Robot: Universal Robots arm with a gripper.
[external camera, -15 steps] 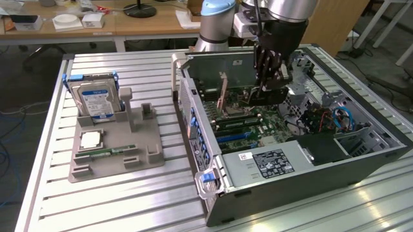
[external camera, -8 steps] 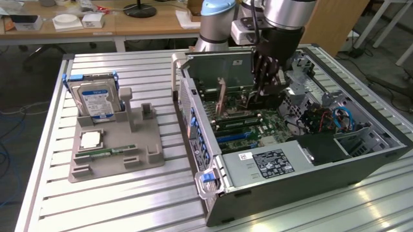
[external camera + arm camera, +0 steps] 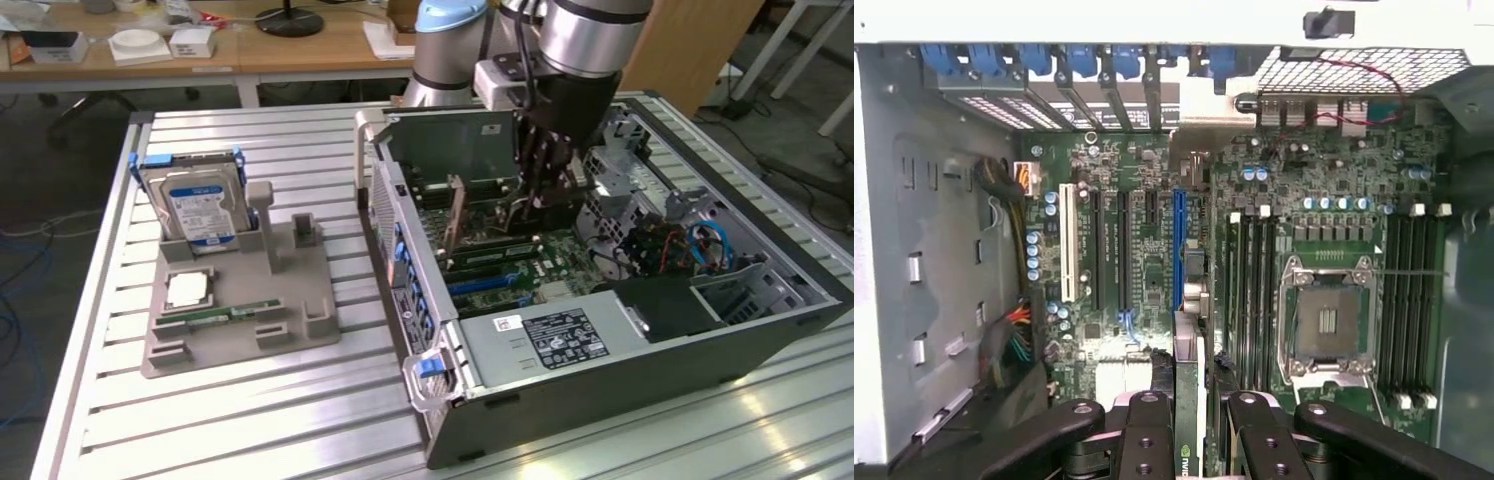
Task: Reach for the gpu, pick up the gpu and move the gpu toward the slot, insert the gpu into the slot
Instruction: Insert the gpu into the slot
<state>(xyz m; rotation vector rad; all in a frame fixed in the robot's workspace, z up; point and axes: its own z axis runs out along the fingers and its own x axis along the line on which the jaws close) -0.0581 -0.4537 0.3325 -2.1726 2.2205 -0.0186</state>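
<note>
The black, jointed gripper (image 3: 1189, 425) is clamped on the gpu (image 3: 1189, 400), a thin flat card seen edge-on between its perforated fingers (image 3: 1144, 440). The card hangs directly over the blue slot (image 3: 1178, 250), a long narrow plastic strip on the green motherboard (image 3: 1144, 260), with dark parallel strips beside that slot. The square silver processor socket (image 3: 1326, 318) lies further from the slot, across the board, inside the grey metal computer case (image 3: 641, 350).

One gpu (image 3: 1189, 400), one open computer case (image 3: 641, 390) and one motherboard (image 3: 1144, 260). One hard drive (image 3: 200, 205) and one grey tray (image 3: 247, 320).
</note>
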